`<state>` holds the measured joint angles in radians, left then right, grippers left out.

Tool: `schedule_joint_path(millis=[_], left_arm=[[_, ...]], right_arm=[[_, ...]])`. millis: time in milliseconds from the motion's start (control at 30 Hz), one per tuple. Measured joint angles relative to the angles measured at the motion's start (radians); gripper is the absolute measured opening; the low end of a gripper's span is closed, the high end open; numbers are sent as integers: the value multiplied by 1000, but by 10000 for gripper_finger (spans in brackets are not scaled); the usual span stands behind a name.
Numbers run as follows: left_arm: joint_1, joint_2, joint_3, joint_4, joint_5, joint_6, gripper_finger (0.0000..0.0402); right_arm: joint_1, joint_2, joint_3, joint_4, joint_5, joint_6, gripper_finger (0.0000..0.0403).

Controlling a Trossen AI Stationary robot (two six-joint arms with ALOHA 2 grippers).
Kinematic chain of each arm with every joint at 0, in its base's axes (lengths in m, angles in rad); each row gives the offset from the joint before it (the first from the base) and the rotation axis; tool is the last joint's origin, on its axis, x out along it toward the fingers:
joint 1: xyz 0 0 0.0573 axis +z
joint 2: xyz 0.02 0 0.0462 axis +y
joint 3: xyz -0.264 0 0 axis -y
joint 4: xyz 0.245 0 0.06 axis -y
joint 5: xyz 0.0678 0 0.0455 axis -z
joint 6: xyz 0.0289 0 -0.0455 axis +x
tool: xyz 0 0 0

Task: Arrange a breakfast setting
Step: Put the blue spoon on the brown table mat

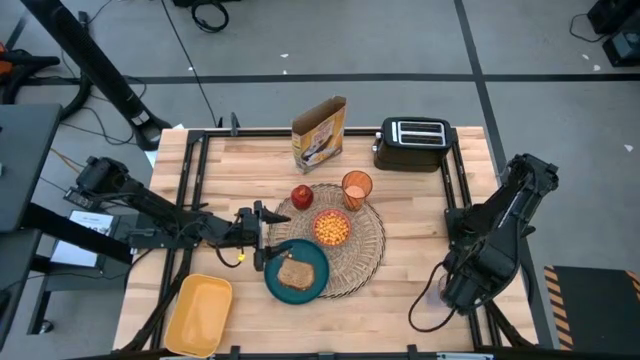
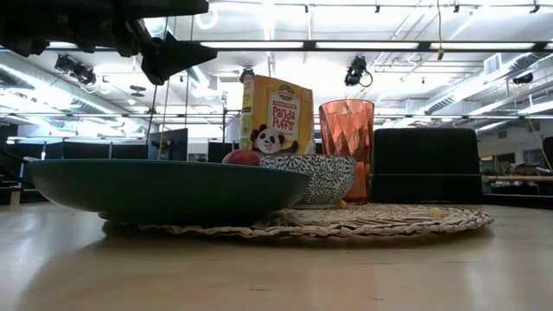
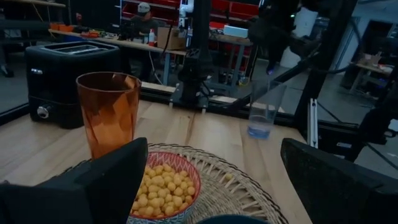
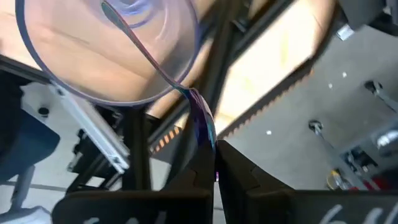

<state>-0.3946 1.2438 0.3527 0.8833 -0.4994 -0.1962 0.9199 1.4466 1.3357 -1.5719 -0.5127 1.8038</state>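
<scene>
In the high view the left gripper (image 1: 262,232) sits left of centre, just beside the left rim of the teal plate (image 1: 270,282). Its jaws stand apart with nothing between them. The left wrist view confirms this: two dark fingers (image 3: 106,183) are spread wide.

The yellow tray (image 1: 198,313) at lower left is fully in view.

The plate rests on the lower left of the woven placemat (image 1: 368,250) and holds the toast slice (image 1: 296,272). In the low view the plate's wall hides the toast. The red apple (image 1: 302,196) lies at the mat's upper left. In the low view only its top shows.

The pink bowl (image 1: 332,228) at mat centre holds yellow cereal puffs. The orange cup (image 1: 357,188) stands at upper centre. Its contents cannot be made out.

At lower right, the right gripper (image 1: 449,293) hangs over a clear cup (image 1: 428,312). Only the right wrist view shows its fingers clamped on the spoon (image 4: 163,73), whose bowl end is inside the clear cup.
</scene>
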Motion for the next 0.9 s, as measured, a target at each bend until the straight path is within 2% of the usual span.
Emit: schedule_joint_path(millis=[267,433,633,900], left_arm=[[6,0,0,-4,0,9,378],[5,0,0,-6,0,10,378],[5,0,0,-4,0,-7,378],[5,0,0,-5,0,-20,378]], right_arm=[[0,115,110,4,59,-65,12],[1,138,163,-1,76,-84,12],[19,96,172,1,48,-88,12],[79,4,172,1,86,53,12]])
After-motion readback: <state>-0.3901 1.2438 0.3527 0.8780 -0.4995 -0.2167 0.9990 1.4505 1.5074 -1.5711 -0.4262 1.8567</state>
